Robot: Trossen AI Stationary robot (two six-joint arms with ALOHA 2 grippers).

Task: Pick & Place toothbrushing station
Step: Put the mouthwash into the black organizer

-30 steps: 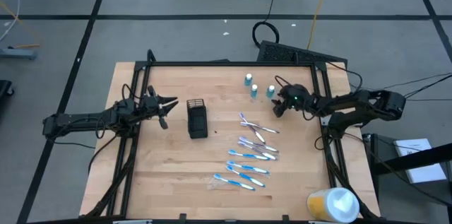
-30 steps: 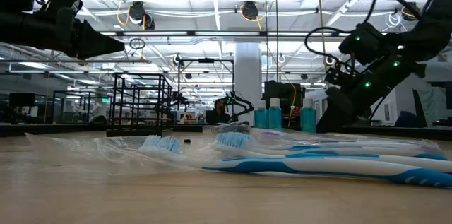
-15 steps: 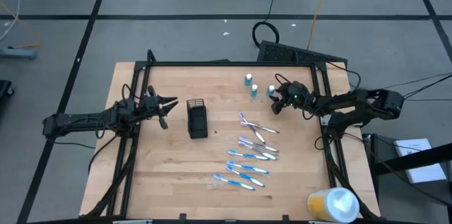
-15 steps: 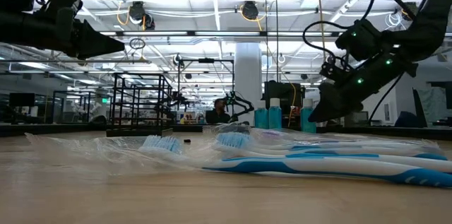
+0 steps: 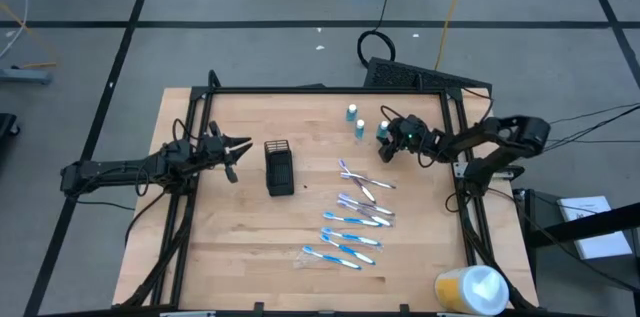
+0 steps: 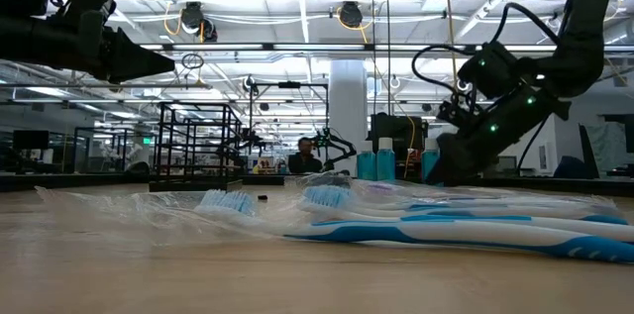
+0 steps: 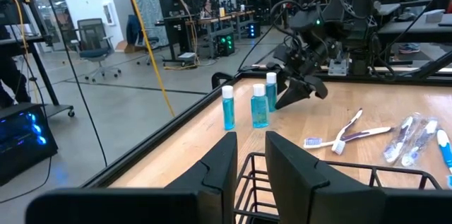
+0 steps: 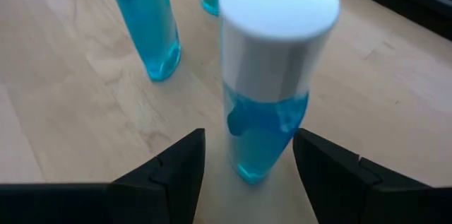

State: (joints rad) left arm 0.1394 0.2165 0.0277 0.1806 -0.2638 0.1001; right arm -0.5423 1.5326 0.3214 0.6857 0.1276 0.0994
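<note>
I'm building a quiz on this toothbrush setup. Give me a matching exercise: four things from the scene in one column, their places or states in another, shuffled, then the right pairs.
Things:
1. black mesh holder
2. toothbrushes
3. right gripper
4. yellow-and-white container

Places or states:
A. lying flat, spread over the table's middle
B. at the table's front right corner
C. open around the nearest blue tube
D. just ahead of the left gripper

Pairs: 1-D, 2-A, 3-C, 4-B

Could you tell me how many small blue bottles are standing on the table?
3, upright near the far edge: one bottle farthest left, one beside it, one at the right claw.
</note>
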